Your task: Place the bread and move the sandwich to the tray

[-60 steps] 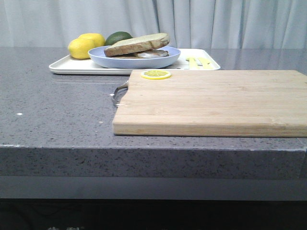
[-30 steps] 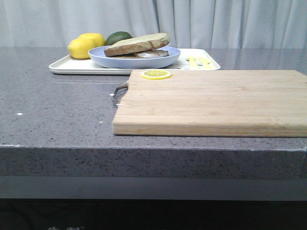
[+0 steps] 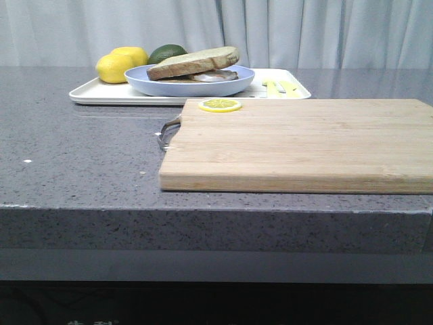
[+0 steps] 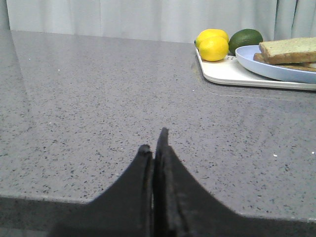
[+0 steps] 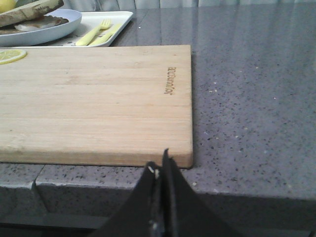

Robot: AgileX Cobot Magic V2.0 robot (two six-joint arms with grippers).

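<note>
The bread (image 3: 193,62), a thick brown-crusted slice with a pale greenish-beige face, lies tilted on top of a white fried egg (image 3: 215,76) and a lower slice, forming the sandwich. The stack rests on a pale blue plate (image 3: 162,87) that stands on the white tray (image 3: 91,95) at the back left. The bread also shows in the left wrist view (image 4: 291,49) and the right wrist view (image 5: 29,12). My left gripper (image 4: 154,140) is shut and empty, low over the grey counter, well short of the tray (image 4: 222,74). My right gripper (image 5: 159,160) is shut and empty at the cutting board's near edge.
A light wooden cutting board (image 3: 298,142) lies front right with a lemon slice (image 3: 220,105) at its far left corner. Two lemons (image 3: 114,68) and an avocado (image 3: 166,52) sit on the tray's left end. Yellow fork figures (image 3: 281,87) mark its right end. Curtains hang behind.
</note>
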